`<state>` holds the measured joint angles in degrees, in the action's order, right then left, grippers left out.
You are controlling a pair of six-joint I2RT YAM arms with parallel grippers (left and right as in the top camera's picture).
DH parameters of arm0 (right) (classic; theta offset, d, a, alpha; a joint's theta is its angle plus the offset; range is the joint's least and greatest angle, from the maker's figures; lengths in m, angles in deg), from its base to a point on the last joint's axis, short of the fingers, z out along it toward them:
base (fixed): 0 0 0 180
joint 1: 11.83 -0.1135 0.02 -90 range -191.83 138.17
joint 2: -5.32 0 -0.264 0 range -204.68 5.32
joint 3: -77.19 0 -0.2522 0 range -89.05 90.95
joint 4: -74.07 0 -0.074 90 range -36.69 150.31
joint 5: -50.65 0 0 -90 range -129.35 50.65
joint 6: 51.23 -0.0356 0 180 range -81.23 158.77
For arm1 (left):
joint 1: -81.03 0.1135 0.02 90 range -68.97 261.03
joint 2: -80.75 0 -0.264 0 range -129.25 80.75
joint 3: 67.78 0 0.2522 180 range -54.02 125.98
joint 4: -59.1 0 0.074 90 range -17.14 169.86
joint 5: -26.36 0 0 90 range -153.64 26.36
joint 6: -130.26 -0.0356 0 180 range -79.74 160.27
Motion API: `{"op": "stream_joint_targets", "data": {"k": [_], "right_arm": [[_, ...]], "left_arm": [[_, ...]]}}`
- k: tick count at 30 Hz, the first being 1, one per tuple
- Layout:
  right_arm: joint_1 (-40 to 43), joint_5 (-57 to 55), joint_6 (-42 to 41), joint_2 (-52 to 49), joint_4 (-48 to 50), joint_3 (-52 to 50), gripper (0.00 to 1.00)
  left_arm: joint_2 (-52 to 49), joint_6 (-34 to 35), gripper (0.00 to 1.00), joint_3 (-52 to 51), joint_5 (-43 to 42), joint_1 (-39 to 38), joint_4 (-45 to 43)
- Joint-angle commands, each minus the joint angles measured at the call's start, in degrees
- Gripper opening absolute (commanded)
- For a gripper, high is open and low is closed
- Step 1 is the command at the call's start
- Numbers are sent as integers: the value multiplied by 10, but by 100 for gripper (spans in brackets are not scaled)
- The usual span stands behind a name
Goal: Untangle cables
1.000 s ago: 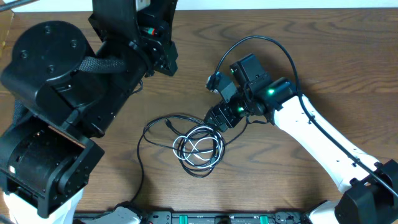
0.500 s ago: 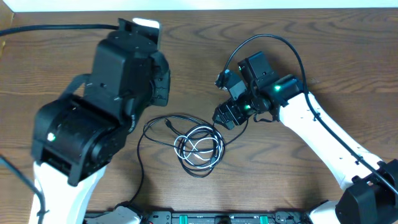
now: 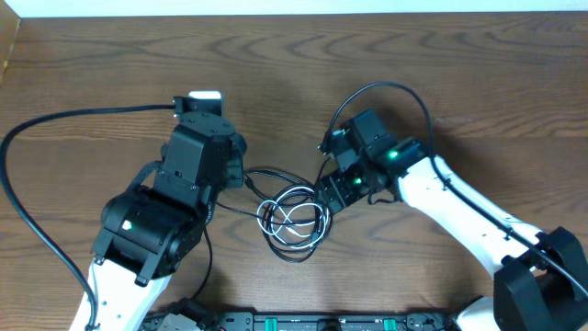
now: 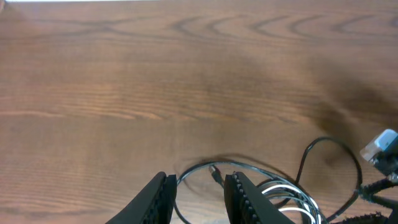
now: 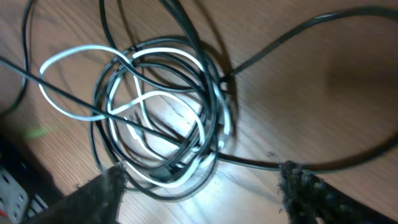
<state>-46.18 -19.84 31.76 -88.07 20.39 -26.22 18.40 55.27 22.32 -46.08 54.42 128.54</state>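
"Since a second ago our left arm (image 3: pixel 175 202) has come down from filling the overhead view to a crouch still high over the table (image 3: pixel 441 64), elbow folded near us, wrist stretched away."

"And its jaws?"

"We find the left gripper (image 4: pixel 199 182) parted, nothing between its fingers; a small plug end (image 4: pixel 214 172) lies just beyond them."

"Where are the cables?"

"The cables (image 3: pixel 294 219) lie coiled between our two arms, black loops with a white cable (image 5: pixel 69 57) threaded through, one black strand arcing toward the left wrist. That coil has not shifted."

"And the right side?"

"Our right arm (image 3: pixel 450 207) reaches in from the near right corner and has eased closer to the coil. The right gripper (image 5: pixel 202 171) stands spread wide, poised at the coil's edge, clamping nothing. Beyond it, wood grain runs to the table's far edge."
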Motion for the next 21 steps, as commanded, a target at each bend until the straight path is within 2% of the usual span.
{"op": "stream_joint_targets", "data": {"k": [1, 3, 4, 11, 15, 17, 21], "right_arm": [[-26, -12, -58, -4, 29, -27, 70], [-36, -13, -70, -4, 54, -50, 65], [-40, -14, -78, -5, 71, -65, 58], [-41, -14, -102, -5, 132, -134, 59], [-42, -13, -108, -5, 142, -143, 54], [-51, -14, -108, -5, 142, -144, 45], [-59, -14, -108, -5, 137, -144, 38]], "left_arm": [[-4, 5, 31, -9, -26, 6, -6], [-3, 5, 31, -9, -30, 6, -5], [-3, 5, 31, -9, -30, 6, -6], [1, 5, 31, -9, -57, 6, -16], [15, 5, 33, -9, -57, 6, -20], [21, 5, 34, -9, -56, 6, -20], [23, 5, 34, -9, -61, 6, -21]]}}
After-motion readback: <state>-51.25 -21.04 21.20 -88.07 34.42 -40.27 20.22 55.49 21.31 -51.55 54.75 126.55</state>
